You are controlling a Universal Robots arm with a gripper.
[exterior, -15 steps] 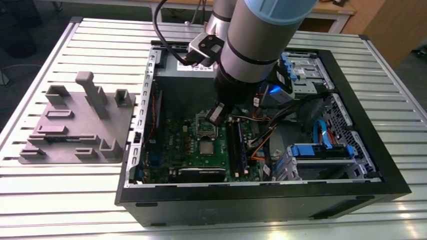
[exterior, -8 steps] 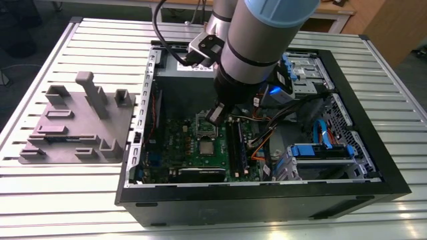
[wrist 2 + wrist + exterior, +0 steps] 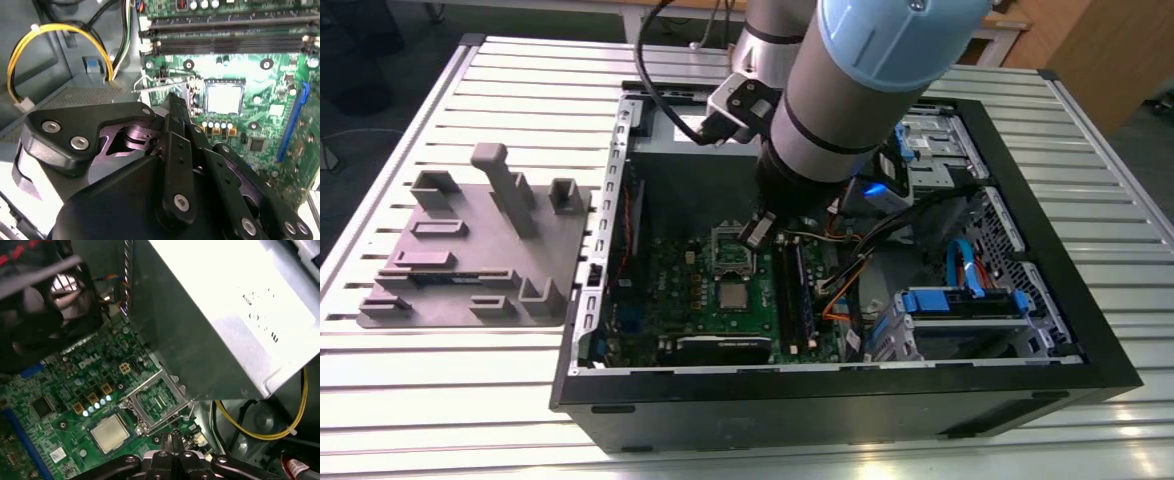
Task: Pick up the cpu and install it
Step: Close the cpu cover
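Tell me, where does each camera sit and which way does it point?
Exterior view: off the arm, above the table, looking down into the open computer case; the arm and gripper reach inside.
First wrist view: on the arm, facing the motherboard, where the cpu lies beside the socket frame; the gripper shows in the foreground.
Second wrist view: on the arm, looking past the black gripper toward the cpu.
Shared: all three show the cpu; both wrist views show the yellow cable.
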